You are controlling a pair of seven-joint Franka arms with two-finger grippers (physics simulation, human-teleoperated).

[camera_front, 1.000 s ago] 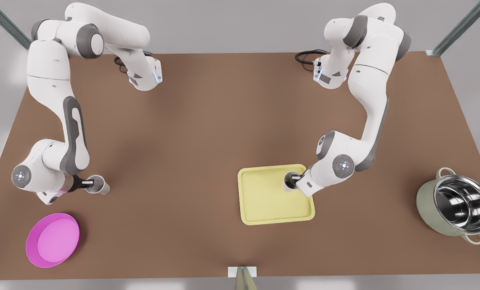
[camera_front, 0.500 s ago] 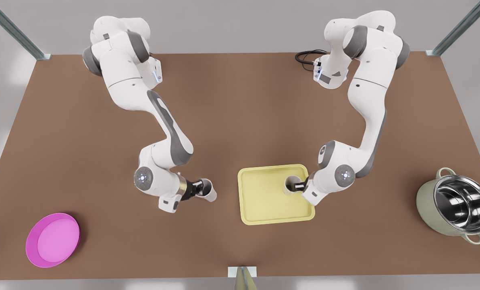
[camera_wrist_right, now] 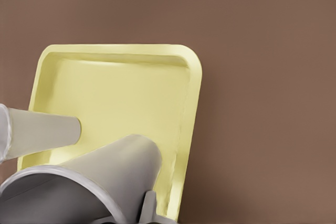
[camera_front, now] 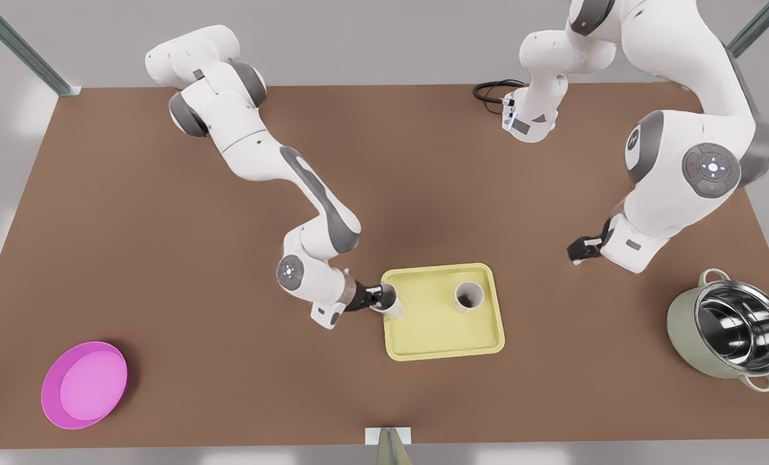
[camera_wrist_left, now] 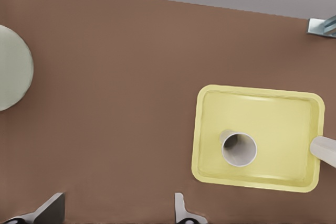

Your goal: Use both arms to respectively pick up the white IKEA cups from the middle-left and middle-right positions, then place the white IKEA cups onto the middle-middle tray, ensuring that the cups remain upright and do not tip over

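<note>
Right claw (camera_front: 376,298) grips upright cup (camera_front: 390,303) at tray (camera_front: 437,337) rim; left claw (camera_front: 580,249) open, apart.

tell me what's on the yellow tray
One white cup stands upright on the tray. The right gripper holds a second cup over its rim; that cup's base is hidden. The left gripper hangs open, away.
</note>
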